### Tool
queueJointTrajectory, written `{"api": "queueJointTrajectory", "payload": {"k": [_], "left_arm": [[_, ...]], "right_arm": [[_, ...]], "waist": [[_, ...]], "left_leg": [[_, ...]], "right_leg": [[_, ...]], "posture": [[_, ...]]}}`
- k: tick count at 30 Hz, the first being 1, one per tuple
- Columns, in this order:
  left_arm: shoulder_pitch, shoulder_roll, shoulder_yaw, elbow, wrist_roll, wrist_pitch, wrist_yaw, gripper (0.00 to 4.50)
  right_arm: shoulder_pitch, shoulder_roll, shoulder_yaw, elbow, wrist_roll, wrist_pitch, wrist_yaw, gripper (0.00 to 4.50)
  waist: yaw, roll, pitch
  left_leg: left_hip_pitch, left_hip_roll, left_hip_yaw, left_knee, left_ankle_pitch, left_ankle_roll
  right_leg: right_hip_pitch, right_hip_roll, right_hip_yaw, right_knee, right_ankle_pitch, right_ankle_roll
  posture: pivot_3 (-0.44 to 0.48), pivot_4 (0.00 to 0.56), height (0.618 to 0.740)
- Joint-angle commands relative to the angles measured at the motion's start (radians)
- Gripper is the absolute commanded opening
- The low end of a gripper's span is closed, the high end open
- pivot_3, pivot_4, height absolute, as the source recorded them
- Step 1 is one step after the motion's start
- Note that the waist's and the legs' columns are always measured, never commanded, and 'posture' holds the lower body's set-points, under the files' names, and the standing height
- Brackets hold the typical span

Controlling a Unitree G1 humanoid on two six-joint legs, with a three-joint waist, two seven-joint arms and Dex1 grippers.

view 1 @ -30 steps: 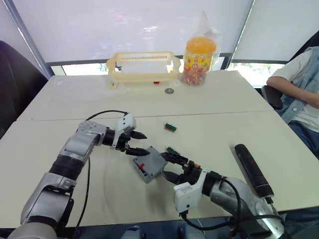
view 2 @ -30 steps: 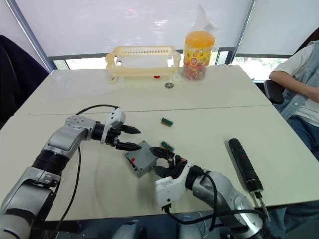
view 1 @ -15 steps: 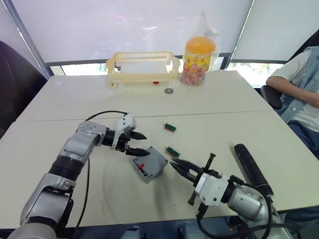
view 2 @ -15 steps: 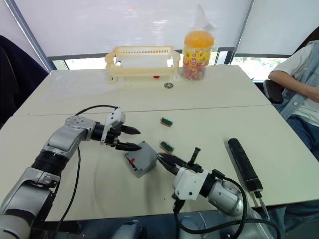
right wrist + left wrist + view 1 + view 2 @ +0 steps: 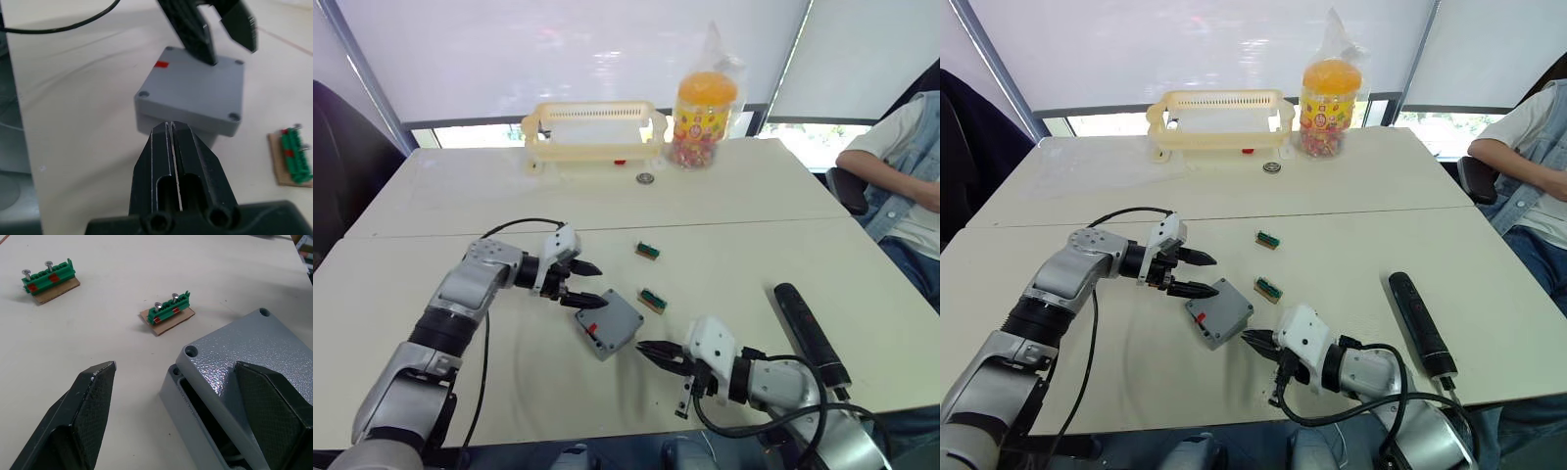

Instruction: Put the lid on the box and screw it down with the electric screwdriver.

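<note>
Grey plastic, the lid (image 5: 613,320) sits on the box (image 5: 1215,320) near the desk's (image 5: 1351,186) front edge, slightly askew so a gap shows at one side. The left tool (image 5: 582,283), fingers spread, has one fingertip on the lid's corner. The right tool (image 5: 649,349), fingers pressed together, points at the box from just beside it. The electric screwdriver (image 5: 811,335) lies toward the right front corner.

Your left gripper (image 5: 589,284) hovers mid-table, jaws spread wide; your right gripper (image 5: 646,348) hovers near the front edge, jaws pressed together.
</note>
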Motion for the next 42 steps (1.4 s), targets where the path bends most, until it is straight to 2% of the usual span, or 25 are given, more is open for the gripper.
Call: {"api": "queueJointTrajectory", "payload": {"k": [1, 14, 29, 42], "left_arm": [[0.021, 0.014, -0.024, 0.007, 0.040, 0.010, 0.005, 3.95], [0.018, 0.014, -0.018, -0.004, 0.033, 0.019, 0.008, 3.95], [-0.023, 0.038, 0.079, -0.075, -0.076, 0.202, -0.007, 3.95], [-0.028, 0.070, 0.124, -0.085, -0.118, 0.258, 0.019, 3.95]], "right_arm": [[-0.038, 0.022, 0.026, 0.009, -0.002, -0.008, -0.020, 0.04], [-0.087, 0.034, 0.068, 0.084, -0.049, -0.063, -0.045, 0.04], [-0.153, 0.038, 0.067, 0.074, -0.037, -0.015, -0.036, 0.04], [-0.210, 0.060, 0.077, 0.099, -0.030, 0.023, -0.038, 0.04]], "waist": [[0.000, 0.000, 0.000], [0.000, 0.000, 0.000], [-0.001, 0.000, 0.001], [-0.001, 0.001, 0.001]], "left_leg": [[0.000, 0.000, 0.000, 0.000, 0.000, 0.000], [0.000, 0.000, 0.000, 0.000, 0.000, 0.000], [-0.001, 0.000, 0.000, 0.000, 0.000, 0.000], [-0.002, 0.000, 0.000, -0.001, 0.000, 0.000]], "right_leg": [[0.000, 0.000, 0.000, 0.000, 0.000, 0.000], [0.000, 0.000, 0.000, -0.001, 0.000, 0.000], [-0.001, 0.000, 0.000, -0.002, 0.000, 0.001], [-0.002, 0.000, 0.000, -0.002, 0.000, 0.000]], "posture": [[0.000, 0.150, 0.740], [0.000, 0.150, 0.740], [0.000, 0.150, 0.740], [0.000, 0.150, 0.740]]}}
